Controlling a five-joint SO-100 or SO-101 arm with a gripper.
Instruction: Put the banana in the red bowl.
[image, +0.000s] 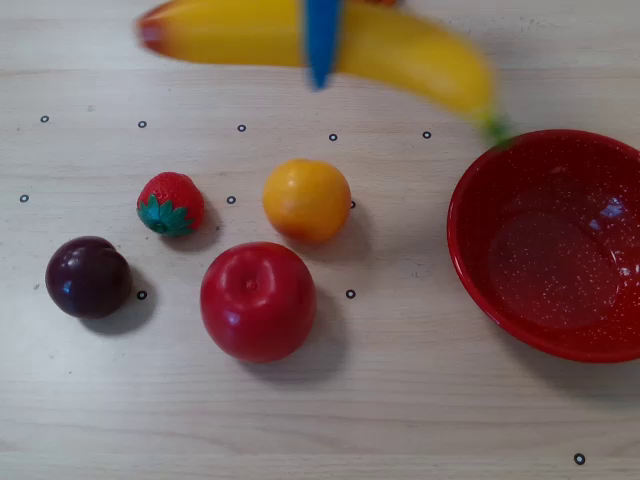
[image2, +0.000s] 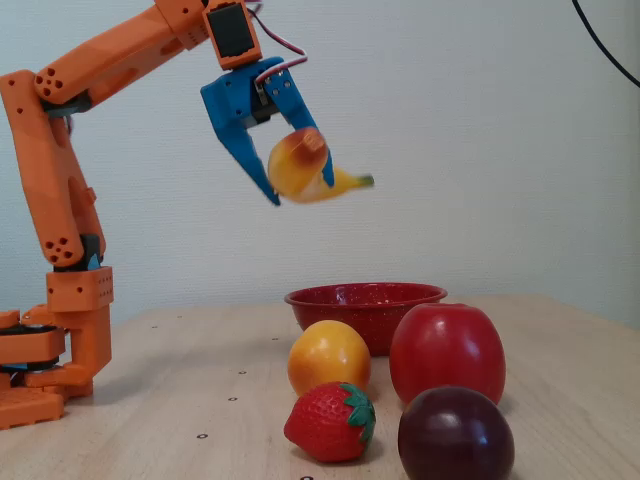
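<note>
The yellow banana (image: 400, 50) (image2: 305, 170) hangs high in the air, with my blue gripper (image: 321, 60) (image2: 300, 190) shut around its middle. In the overhead view it stretches across the top, reddish tip at the left, green stem end just over the far-left rim of the red bowl (image: 470, 250). In the fixed view the banana floats well above the table, left of and above the red bowl (image2: 330, 298). The bowl holds nothing.
On the table stand an orange fruit (image: 306, 199) (image2: 328, 356), a red apple (image: 258, 300) (image2: 446, 352), a strawberry (image: 170, 204) (image2: 330, 422) and a dark plum (image: 88, 277) (image2: 455, 435). The arm's orange base (image2: 50, 340) stands at the left of the fixed view.
</note>
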